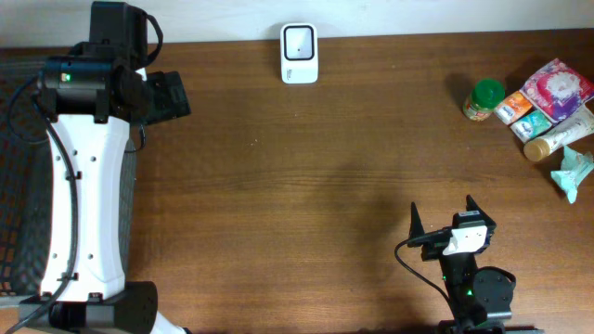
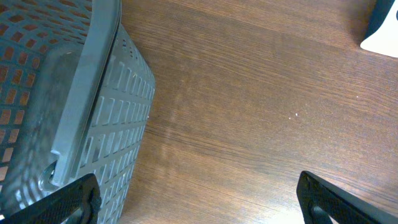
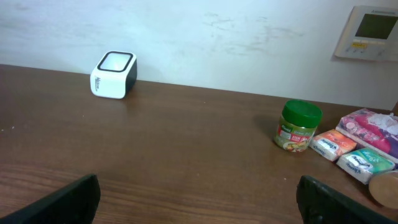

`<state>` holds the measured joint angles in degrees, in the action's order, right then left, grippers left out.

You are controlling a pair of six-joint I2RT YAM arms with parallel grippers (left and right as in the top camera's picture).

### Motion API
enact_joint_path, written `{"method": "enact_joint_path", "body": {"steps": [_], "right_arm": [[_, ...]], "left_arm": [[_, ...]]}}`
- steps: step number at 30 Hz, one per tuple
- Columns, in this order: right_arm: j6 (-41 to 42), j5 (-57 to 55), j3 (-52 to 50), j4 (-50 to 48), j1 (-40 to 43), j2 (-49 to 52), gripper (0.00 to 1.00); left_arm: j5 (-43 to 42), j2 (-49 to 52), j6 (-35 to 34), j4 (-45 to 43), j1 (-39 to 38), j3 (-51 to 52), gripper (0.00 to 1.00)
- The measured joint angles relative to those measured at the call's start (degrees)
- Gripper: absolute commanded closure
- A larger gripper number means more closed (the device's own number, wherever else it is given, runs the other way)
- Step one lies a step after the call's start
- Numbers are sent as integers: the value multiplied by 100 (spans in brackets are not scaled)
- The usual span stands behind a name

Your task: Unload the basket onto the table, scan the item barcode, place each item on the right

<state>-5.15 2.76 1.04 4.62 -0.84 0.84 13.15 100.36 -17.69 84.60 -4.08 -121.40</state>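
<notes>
A grey slotted basket (image 1: 20, 199) stands along the left edge of the overhead view, on the brown tabletop (image 1: 306, 186). From the left wrist view its rim and wall (image 2: 93, 106) fill the left side of the frame, but I cannot tell what lies inside it. The other container is a small jar (image 1: 484, 99) with a green lid, upright in the upper right of the overhead view. Its lid is on, and the label hides the contents.

Just right of the jar is a huddle of goods touching or nearly touching one another: two small packets (image 1: 517, 110), a pink pack (image 1: 558, 87), a pale tube (image 1: 560, 139) lying on its side and a teal wrapper (image 1: 571, 173) below them. The white scanner (image 1: 299, 53) with its dark window sits at the top middle, by the tabletop's far edge.

The right pincer (image 1: 444, 211) is at the lower right, jaws wide apart and holding nothing. The jar and the goods are well apart from it, up and to the right. In its wrist view the jar (image 3: 299, 126) stands right of centre and the scanner (image 3: 114, 74) at upper left. The left pincer (image 2: 198, 186) is also spread wide and empty, just beside the basket and far from the goods.
</notes>
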Motion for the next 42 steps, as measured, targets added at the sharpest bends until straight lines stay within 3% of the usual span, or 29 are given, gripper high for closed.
{"method": "enact_joint_path", "body": {"steps": [12,34,37,42], "right_arm": [[570,-107,0,2,0,0,1],[645,-109,0,2,0,0,1],[645,-127,-4,0,0,-13,1],[645,-129,-20,-22,0,-22,1]], "left_arm": [[0,0,0,0,0,0,1],[-208,-85,0,175,-33,105,1],[-271,-627,103,-420,-334,903,1],[-509,-2881,774,-2557,-1115,4459,1]]}}
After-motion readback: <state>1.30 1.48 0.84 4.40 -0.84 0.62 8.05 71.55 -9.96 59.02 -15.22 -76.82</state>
